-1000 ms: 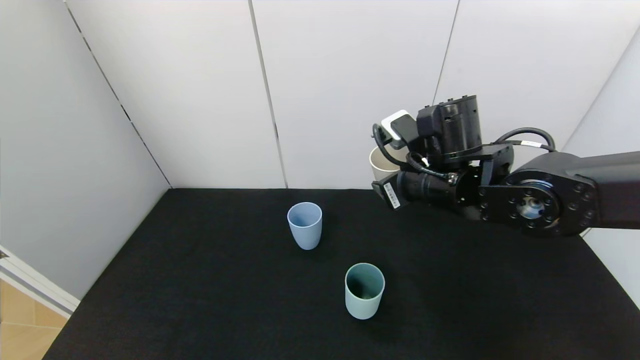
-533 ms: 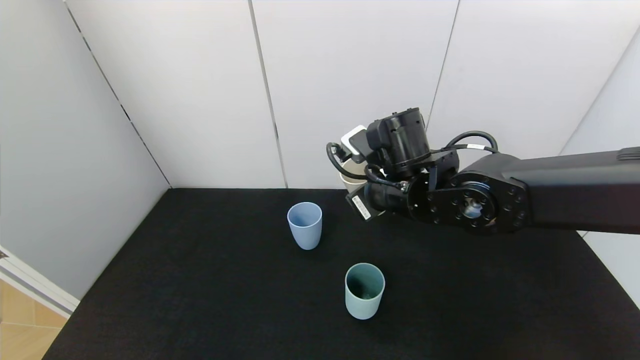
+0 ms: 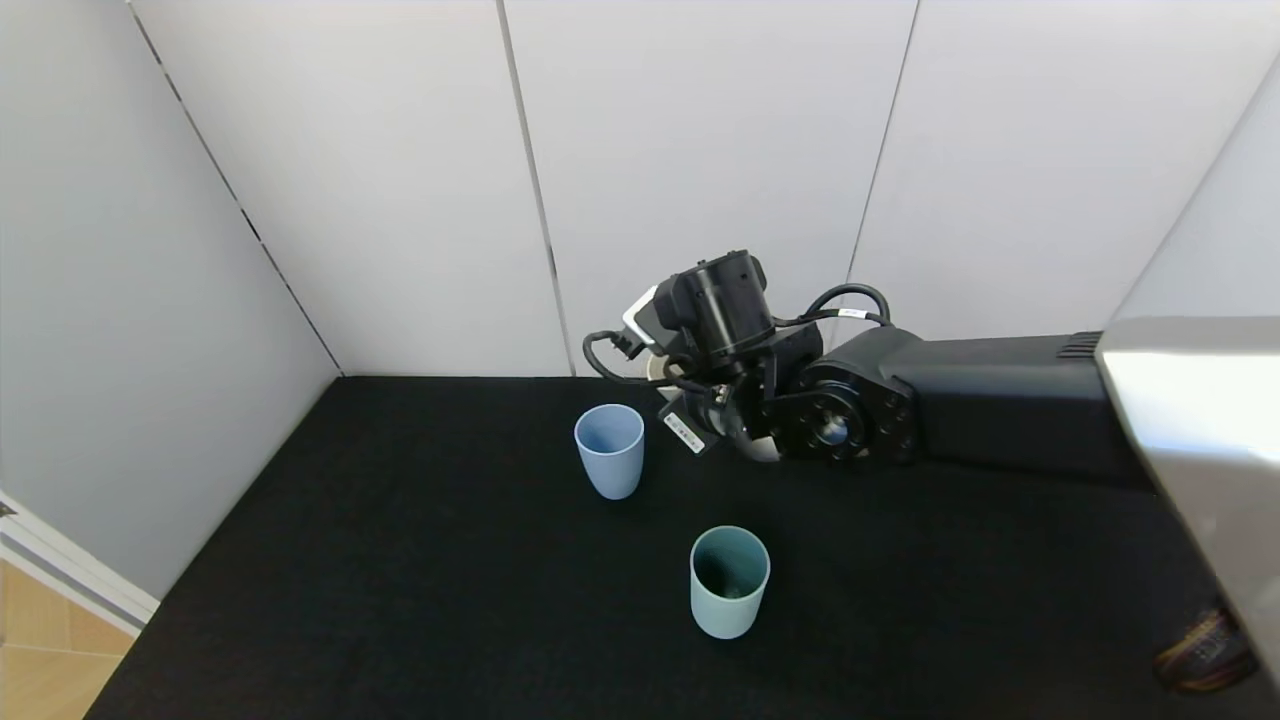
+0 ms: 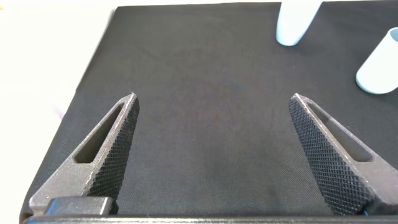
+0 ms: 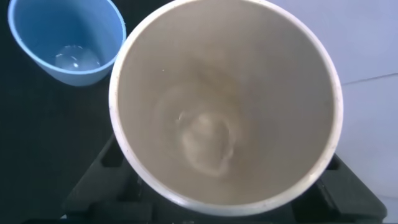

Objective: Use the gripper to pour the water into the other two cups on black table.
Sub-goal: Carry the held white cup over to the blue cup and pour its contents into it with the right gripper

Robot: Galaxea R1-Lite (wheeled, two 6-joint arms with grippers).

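Note:
My right gripper [image 3: 712, 405] is shut on a cream-beige cup [image 5: 224, 106] and holds it above the black table [image 3: 400, 560], just right of the pale blue cup [image 3: 610, 450]. In the head view the wrist hides most of the cream cup. The right wrist view looks into the cream cup, which holds a little water at its bottom. The blue cup [image 5: 65, 40] lies beside its rim, with a little water inside. The mint green cup [image 3: 729, 581] stands upright nearer to me. My left gripper [image 4: 214, 106] is open and empty, well above the table.
White wall panels close the table at the back and on both sides. My right arm's silver link [image 3: 1200, 450] fills the right edge of the head view. Two pale cups [image 4: 292, 22] [image 4: 380, 62] show far off in the left wrist view.
My right arm has carried the cream cup leftward and lower, from the back right of the table to just beside the blue cup. The blue and green cups have not moved.

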